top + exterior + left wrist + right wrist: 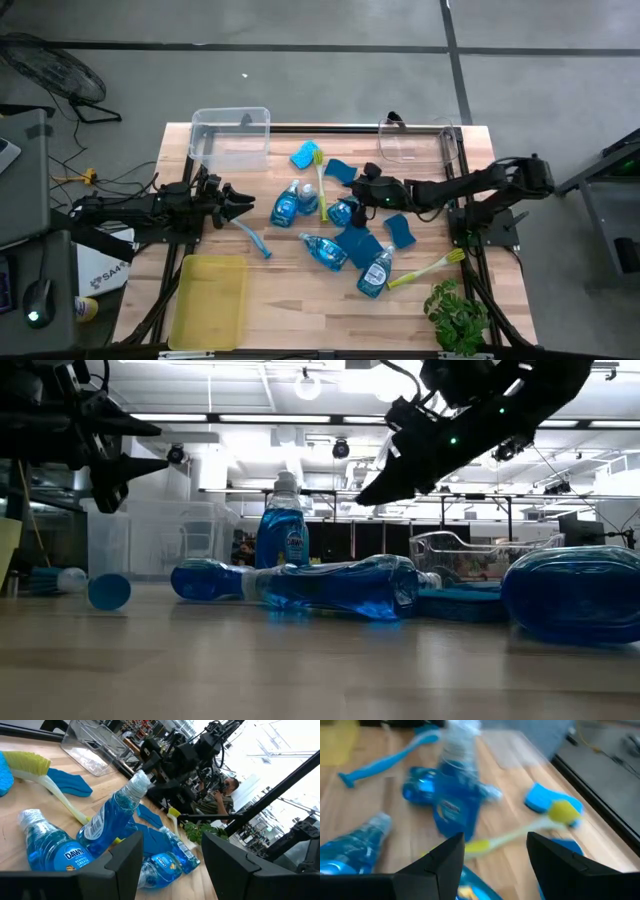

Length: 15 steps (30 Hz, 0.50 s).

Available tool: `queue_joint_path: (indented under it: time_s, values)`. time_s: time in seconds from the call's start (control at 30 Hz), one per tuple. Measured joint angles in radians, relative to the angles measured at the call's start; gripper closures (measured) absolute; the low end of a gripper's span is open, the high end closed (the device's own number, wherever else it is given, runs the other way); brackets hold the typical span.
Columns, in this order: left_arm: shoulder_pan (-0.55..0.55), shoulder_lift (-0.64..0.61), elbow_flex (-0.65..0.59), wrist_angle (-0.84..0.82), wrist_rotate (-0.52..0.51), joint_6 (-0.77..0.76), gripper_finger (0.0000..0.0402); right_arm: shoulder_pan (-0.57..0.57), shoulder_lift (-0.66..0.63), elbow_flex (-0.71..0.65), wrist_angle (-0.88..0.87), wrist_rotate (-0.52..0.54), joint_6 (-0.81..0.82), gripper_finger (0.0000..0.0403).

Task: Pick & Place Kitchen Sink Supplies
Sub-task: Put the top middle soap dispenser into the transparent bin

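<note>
Several clear bottles of blue dish soap sit mid-table: one (285, 203) nearest my left gripper, one (340, 212) beside my right gripper, and two lying flat (322, 248) (375, 270). Blue sponges (305, 155) (357, 243) lie flat among them. A yellow-green brush (322, 185) lies between the bottles and another (430, 265) lies toward the near right. My left gripper (238, 203) is open, level, pointing at the bottles from the left. My right gripper (360, 183) is open and hovers above the cluster (455, 805), touching nothing.
Two clear bins stand at the far edge, one on the left (232, 135) and one on the right (420, 140). A yellow tray (210, 300) lies at the near left. A blue-handled brush (250, 238) lies near my left gripper. A green plant (455, 315) sits at the near right corner.
</note>
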<state>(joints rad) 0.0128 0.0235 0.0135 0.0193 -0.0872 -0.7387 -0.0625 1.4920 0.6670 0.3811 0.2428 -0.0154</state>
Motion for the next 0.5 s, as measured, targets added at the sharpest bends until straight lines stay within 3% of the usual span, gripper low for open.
queue_joint_path:
  time_s: [0.33, 0.5]
  values:
    - [0.0, 0.0, 0.0, 0.0, 0.0, 0.0, 0.0204, -0.1, 0.12, 0.0, 0.186, -0.212, -0.037, 0.0179]
    - [0.0, 0.0, 0.0, 0.0, 0.0, 0.0, 0.0204, -0.132, 0.114, 0.019, 0.169, -0.26, -0.071, 0.0156]
